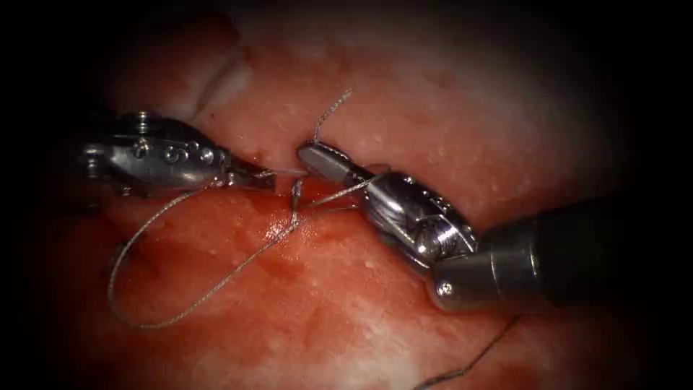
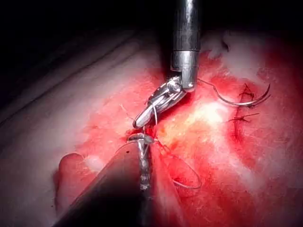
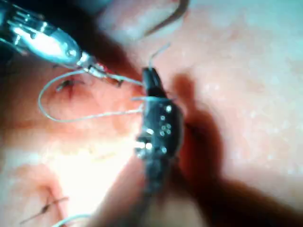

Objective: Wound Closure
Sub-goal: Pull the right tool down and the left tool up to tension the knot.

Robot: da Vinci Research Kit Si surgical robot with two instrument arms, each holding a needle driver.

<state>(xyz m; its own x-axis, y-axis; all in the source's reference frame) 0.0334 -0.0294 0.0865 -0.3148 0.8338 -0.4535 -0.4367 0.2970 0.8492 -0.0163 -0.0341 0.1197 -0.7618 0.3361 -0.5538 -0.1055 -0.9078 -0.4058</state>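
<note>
The closure looks well under way, judged from how things lie. Dark finished stitches [image 2: 244, 106] sit in the tissue [image 1: 346, 318], and the curved needle [image 2: 241, 100] lies free on the surface beside them, well apart from both tools, not driven in and held by neither. What is in hand now is thread work at the cut [image 1: 296, 206], where the thread [image 1: 180, 307] rises out of the wet red fluid [image 1: 278, 231] between the two tips; the knot there does not look finished.

The left tool [image 1: 253, 176] has its fingers closed narrow on the thread just left of the cut, and a long loose loop trails from them down across the tissue and back to the cut. The right tool [image 1: 325, 162] has its fingers closed on a short strand just right of the cut; the free tail [image 1: 332, 112] sticks up beyond their tip, and thread appears to cross the tool behind the fingers. The two tips are near each other, not touching.
</note>
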